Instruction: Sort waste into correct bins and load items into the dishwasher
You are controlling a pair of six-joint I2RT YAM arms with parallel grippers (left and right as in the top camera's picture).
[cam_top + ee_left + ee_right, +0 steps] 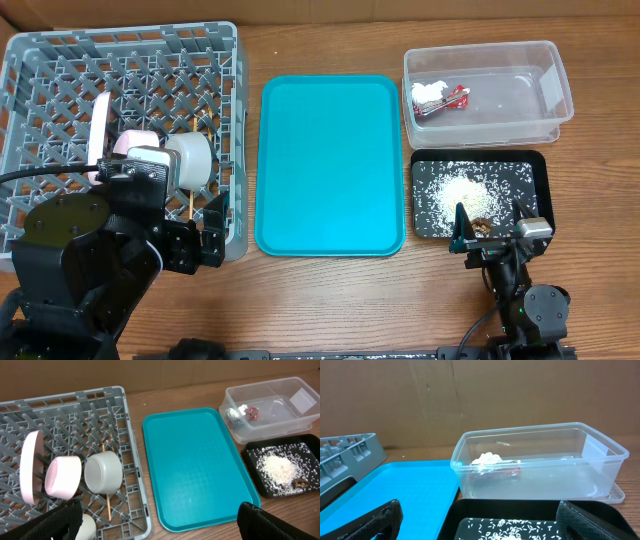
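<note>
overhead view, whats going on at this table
Two robot arms are sorting a cleared meal, and it looks mostly done. The grey rack holds the plate, pink bowl, white bowl and a chopstick. The tissue and red wrapper lie in the clear tub; the rice and brown scrap in the black tray. Both the left pincer and right pincer are open, holding nothing.

A teal tray [330, 165] with rounded corners and a raised rim lies flat at the middle of the wooden tabletop [330, 300], its long sides running near to far. Brown cardboard [470, 395] stands along the tabletop's far edge.
</note>
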